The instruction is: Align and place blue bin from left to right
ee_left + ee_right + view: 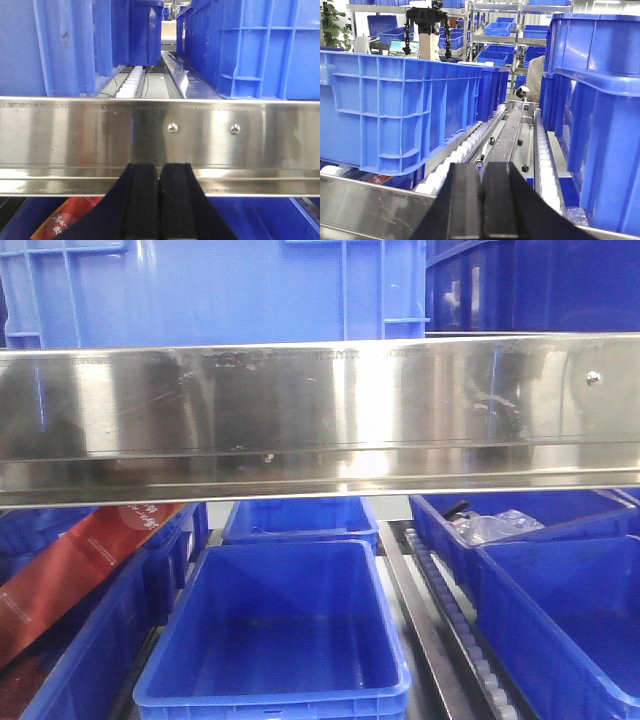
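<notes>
Warehouse or stockroom, steel flow racks point(490, 30) with roller tracks point(465, 150), rows of blue bins point(395, 110) on shelves

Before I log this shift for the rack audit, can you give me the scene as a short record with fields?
setting: flow rack with a steel rail across the front view
upper shelf: blue bins behind the rail
lower shelf: empty blue bin in the centre, more blue bins on both sides
other items: red package at lower left; clear plastic bags in a bin at right
left claw: shut, holding nothing, facing the rail
right claw: shut, holding nothing, above the roller lane
</notes>
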You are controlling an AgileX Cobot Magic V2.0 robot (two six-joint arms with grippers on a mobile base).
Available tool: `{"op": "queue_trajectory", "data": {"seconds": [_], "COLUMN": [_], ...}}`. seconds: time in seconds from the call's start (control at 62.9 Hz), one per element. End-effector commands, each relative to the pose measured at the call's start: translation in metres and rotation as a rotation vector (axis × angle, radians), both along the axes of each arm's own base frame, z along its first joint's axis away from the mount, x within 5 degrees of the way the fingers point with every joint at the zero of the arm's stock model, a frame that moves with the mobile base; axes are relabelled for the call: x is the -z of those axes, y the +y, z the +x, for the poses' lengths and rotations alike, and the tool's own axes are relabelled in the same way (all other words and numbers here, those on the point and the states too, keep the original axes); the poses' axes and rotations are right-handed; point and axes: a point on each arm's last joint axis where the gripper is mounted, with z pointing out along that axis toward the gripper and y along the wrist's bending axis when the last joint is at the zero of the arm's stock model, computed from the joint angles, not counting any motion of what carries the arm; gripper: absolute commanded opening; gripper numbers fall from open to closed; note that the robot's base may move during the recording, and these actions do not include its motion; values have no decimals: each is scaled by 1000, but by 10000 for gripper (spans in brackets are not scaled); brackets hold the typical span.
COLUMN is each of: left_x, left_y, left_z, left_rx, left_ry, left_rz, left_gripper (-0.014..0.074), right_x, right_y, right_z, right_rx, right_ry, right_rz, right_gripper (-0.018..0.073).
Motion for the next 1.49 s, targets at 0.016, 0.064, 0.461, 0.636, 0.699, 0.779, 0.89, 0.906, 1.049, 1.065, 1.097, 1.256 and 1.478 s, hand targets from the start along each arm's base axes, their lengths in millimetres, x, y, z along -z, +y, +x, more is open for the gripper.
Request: {"op": "queue_trajectory", "data": {"seconds": [0.016, 0.064, 0.461, 0.636, 0.699, 0.779, 0.89, 0.906, 1.049, 1.065, 1.097, 1.256, 1.478], "left_x": [-2, -2, -2, -2, -2, -2, -2, -2, -2, -2, -2, -2, -2], "left_y": [0, 0, 0, 0, 0, 0, 0, 0, 0, 0, 0, 0, 0], "left_z": [-1, -1, -1, -1, -1, -1, -1, -1, -1, -1, -1, -1, -1], "left_rx": [-3, -3, -3, -3, -3, -3, -3, -3, -3, -3, -3, -3, -3], "left_ry": [-21, -21, -21, -21, -21, -21, -21, -21, -21, -21, -21, -21, -22], "left_rz": [-1, -1, -1, -1, -1, -1, -1, -1, -1, -1, -1, -1, -1], "left_gripper": [-111, -111, -111, -111, -111, -111, -111, -111, -111, -111, -111, -111, -111], "right_x": [-2, -2, -2, -2, -1, 0, 4, 6, 24, 26, 33, 68, 84], "right_y": [-1, -1, -1, -1, -1, -1, -6, -7, -18, -19, -20, -25, -24], "right_z": [-1, -1, -1, -1, -1, -1, -3, -3, -8, -9, -10, -18, -15], "right_rx": [5, 5, 5, 5, 5, 11, 55, 69, 194, 205, 225, 278, 279], "right_ry": [-31, -31, -31, -31, -27, -20, 15, 22, 27, 25, 26, 13, 44], "right_rz": [0, 0, 0, 0, -2, -6, -22, -25, -25, -24, -24, -19, -12], "right_gripper": [-153, -153, -153, -153, -153, -153, -153, -153, -153, -153, -153, -153, -153]}}
